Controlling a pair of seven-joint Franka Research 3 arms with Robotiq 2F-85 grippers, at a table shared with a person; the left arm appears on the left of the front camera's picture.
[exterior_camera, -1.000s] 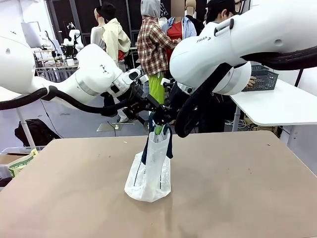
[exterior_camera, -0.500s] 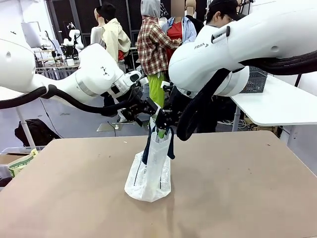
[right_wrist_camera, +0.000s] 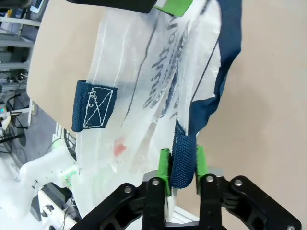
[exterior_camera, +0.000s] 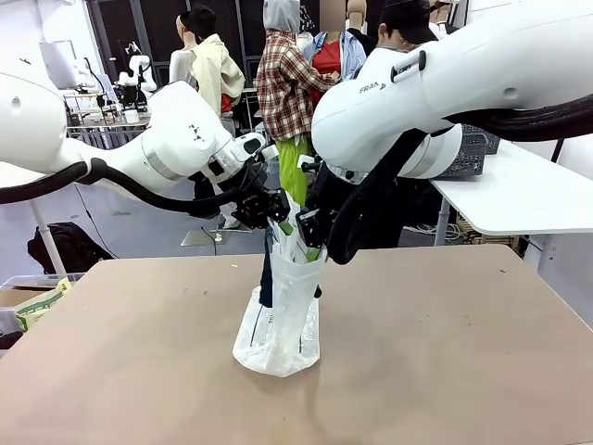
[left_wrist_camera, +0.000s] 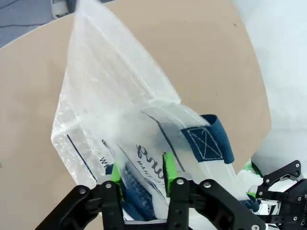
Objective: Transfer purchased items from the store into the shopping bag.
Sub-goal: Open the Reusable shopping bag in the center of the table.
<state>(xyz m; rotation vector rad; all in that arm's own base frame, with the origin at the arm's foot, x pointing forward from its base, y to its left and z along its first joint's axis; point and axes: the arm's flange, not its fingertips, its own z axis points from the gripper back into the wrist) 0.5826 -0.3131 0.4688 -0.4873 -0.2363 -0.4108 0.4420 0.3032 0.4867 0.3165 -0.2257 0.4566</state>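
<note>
The shopping bag (exterior_camera: 278, 320), translucent and crinkly with navy handles, stands in the middle of the brown table. My left gripper (exterior_camera: 275, 209) and right gripper (exterior_camera: 308, 228) meet at its top and hold it stretched upright. In the left wrist view the left gripper (left_wrist_camera: 142, 173) has its green pads on either side of the bag's rim (left_wrist_camera: 144, 143) and a navy handle. In the right wrist view the right gripper (right_wrist_camera: 182, 165) pinches a navy handle (right_wrist_camera: 184, 163) between its pads. The purchased items are out of view.
The brown table (exterior_camera: 445, 362) spreads wide around the bag. A person (exterior_camera: 408, 37) stands at the far side behind my arms. A white side table (exterior_camera: 528, 199) at the right carries a dark mesh basket (exterior_camera: 484, 148).
Both grippers have closed from wide open onto the bag's top. The bag's upper part is spread a little wider than before.
</note>
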